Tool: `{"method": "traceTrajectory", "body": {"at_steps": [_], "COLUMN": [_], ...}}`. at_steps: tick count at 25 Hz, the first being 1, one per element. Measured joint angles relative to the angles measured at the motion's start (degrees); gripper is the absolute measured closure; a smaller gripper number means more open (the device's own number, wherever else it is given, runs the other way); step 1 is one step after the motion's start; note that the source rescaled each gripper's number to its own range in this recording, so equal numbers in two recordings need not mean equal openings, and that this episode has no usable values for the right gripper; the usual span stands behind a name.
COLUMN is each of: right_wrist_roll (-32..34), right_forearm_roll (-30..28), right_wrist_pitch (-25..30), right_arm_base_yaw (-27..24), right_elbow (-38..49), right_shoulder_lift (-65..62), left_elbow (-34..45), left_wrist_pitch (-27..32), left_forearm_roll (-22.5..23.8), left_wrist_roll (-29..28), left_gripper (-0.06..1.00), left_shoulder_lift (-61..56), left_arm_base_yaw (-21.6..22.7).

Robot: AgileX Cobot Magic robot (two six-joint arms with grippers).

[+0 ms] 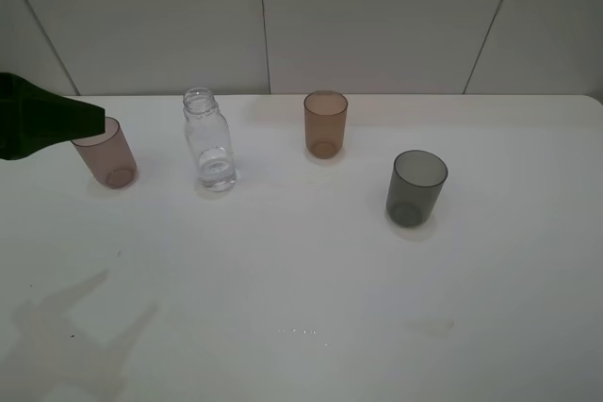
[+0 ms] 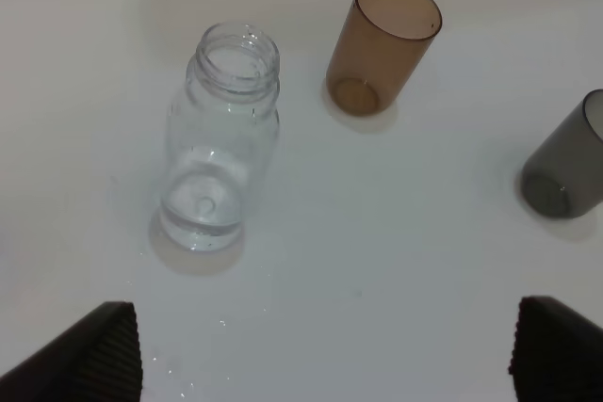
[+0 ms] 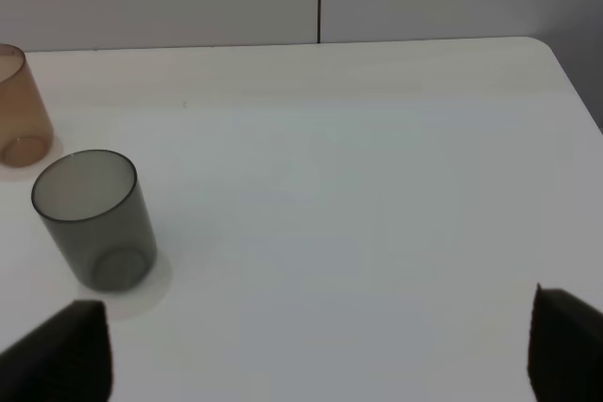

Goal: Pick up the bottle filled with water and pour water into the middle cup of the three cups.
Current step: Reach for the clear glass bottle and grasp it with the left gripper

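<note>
The clear capless bottle [image 1: 209, 148] [image 2: 221, 138] stands upright on the white table with a little water in its base. To its right is the middle cup [image 1: 325, 124] [image 2: 382, 44] [image 3: 21, 105], amber-brown and upright. A pinkish-brown cup [image 1: 111, 155] stands at the left, partly behind my dark green left arm [image 1: 47, 120]. The dark grey cup [image 1: 415, 187] [image 2: 570, 171] [image 3: 94, 218] is at the right. My left gripper [image 2: 325, 364] is open and empty, short of the bottle. My right gripper [image 3: 316, 364] is open and empty, beside the grey cup.
The white table [image 1: 301, 308] runs back to a pale panelled wall [image 1: 377, 16]. A few small water drops [image 1: 301, 330] lie near the front middle. The table's far right corner [image 3: 542, 49] shows in the right wrist view.
</note>
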Motion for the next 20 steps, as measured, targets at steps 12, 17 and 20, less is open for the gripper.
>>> {"method": "traceTrajectory", "body": {"at_steps": [12, 17, 20], "right_wrist_roll": [0.00, 0.00, 0.00], "right_forearm_roll": [0.00, 0.00, 0.00], "right_wrist_pitch": [0.00, 0.00, 0.00], "right_arm_base_yaw": [0.00, 0.00, 0.00], "right_elbow": [0.00, 0.00, 0.00], "right_shoulder_lift": [0.00, 0.00, 0.00], "left_elbow": [2.24, 7.43, 9.40], "left_wrist_pitch": [-6.46, -21.36, -30.92], "left_forearm_roll": [0.62, 3.92, 4.09], "left_wrist_roll": [4.53, 4.91, 3.76], "left_gripper": [-0.06, -0.06, -0.06], "left_shoulder_lift": [0.00, 0.06, 0.06], "left_arm_base_yaw": [-1.57, -13.58, -21.21]}}
